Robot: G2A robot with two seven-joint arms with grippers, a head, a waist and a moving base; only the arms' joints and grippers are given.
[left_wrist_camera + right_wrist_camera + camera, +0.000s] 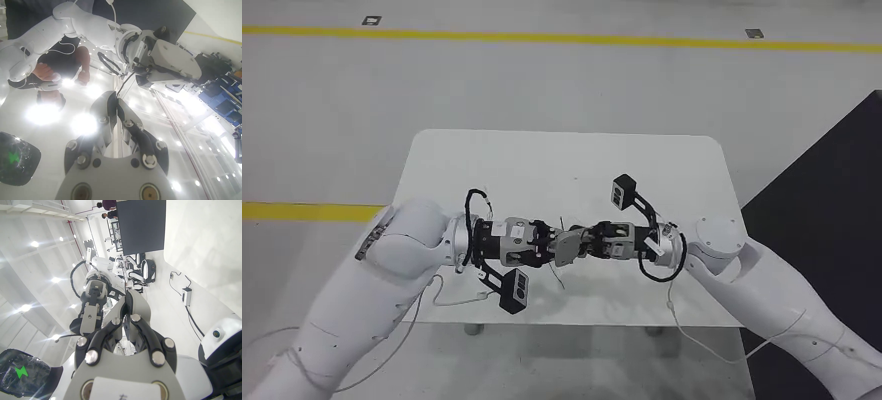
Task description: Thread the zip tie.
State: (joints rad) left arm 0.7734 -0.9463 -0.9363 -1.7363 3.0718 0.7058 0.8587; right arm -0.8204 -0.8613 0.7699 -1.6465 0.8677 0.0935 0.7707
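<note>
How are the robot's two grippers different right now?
The left gripper points one way, the right gripper the opposite way. The left gripper's camera sits toward the near table edge, the right gripper's camera toward the far edge. Both are shut, meeting above the table; the left pinches the zip tie.

One zip tie [123,84], one table [542,160] — two grippers: left gripper [116,98], right gripper [128,296].
</note>
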